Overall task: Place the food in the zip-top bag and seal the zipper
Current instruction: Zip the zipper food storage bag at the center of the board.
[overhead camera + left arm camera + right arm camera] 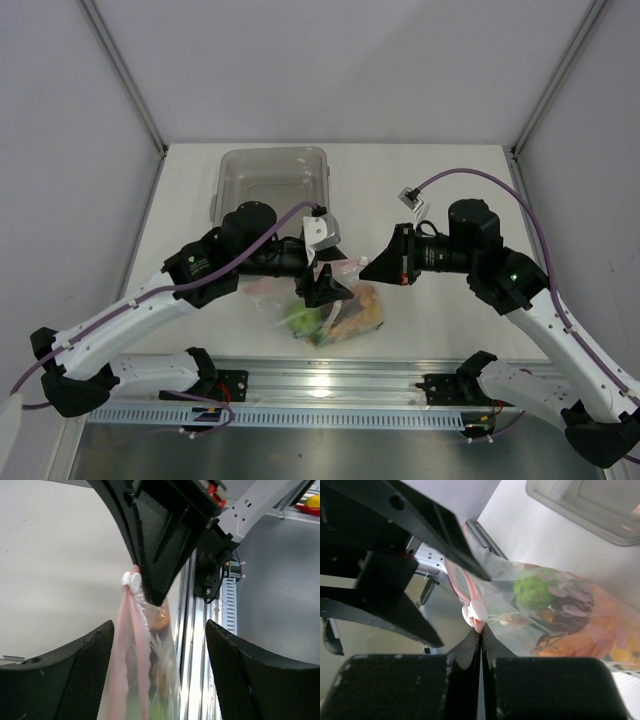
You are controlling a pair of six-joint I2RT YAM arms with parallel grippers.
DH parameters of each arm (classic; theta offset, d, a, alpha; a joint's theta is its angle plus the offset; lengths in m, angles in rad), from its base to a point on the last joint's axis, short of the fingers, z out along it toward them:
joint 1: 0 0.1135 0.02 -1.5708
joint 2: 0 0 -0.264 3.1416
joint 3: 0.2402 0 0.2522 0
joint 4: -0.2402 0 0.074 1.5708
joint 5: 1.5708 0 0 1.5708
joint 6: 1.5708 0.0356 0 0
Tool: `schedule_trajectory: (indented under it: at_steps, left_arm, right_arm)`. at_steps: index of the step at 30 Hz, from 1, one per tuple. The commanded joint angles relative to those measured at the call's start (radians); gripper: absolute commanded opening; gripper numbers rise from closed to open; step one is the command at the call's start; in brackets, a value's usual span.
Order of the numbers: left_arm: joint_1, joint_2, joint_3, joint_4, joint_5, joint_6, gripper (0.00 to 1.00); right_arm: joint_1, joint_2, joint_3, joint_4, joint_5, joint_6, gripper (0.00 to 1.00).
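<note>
The zip-top bag [345, 318] hangs in the air from my right gripper with the food inside: a green lime [535, 587], orange pieces [580, 635] and more that I cannot make out. My right gripper [481, 632] is shut on the end of the pink zipper [470, 587], just past the white slider [475, 612]. My left gripper [159, 625] is open, its fingers [75, 680] standing on either side of the bag's mouth without touching it. In the left wrist view the zipper [134, 630] runs up between them to the slider [132, 580] and the right gripper's black fingers [160, 540].
A rigid clear bin [272, 180] stands behind the arms at the back of the table. A cable plug [412, 197] is held up just behind the right gripper. The metal rail [330, 385] runs along the near edge.
</note>
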Motion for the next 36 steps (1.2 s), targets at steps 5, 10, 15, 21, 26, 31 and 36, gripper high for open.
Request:
schedule_trajectory:
  at_steps: [5,10,15,21,26,31,36]
  left_arm:
    - [-0.006,0.043,0.043,-0.004,-0.072,0.080,0.77]
    - [-0.005,0.094,0.089,-0.054,-0.024,0.108,0.45]
    - [-0.002,0.102,0.077,-0.045,0.034,0.057,0.01]
    - [0.003,0.063,0.005,0.038,0.094,-0.022,0.01]
    - [0.003,0.050,-0.011,0.058,0.134,-0.036,0.01]
    - [0.008,0.027,-0.002,0.082,0.125,-0.062,0.64]
    - [0.066,0.034,0.053,0.134,0.204,-0.127,0.70]
  right_arm:
    - [-0.005,-0.011,0.048,0.029,-0.109,0.010,0.00]
    - [-0.005,-0.034,0.042,0.040,-0.119,-0.019,0.00]
    - [-0.005,-0.052,0.027,0.063,-0.115,-0.056,0.12]
    - [-0.005,-0.077,-0.045,0.124,-0.093,-0.055,0.14]
    - [-0.006,-0.086,-0.082,0.198,-0.078,-0.036,0.00]
    - [-0.005,-0.092,-0.107,0.210,-0.061,-0.042,0.00]
    - [-0.005,-0.106,-0.128,0.225,-0.078,-0.050,0.00]
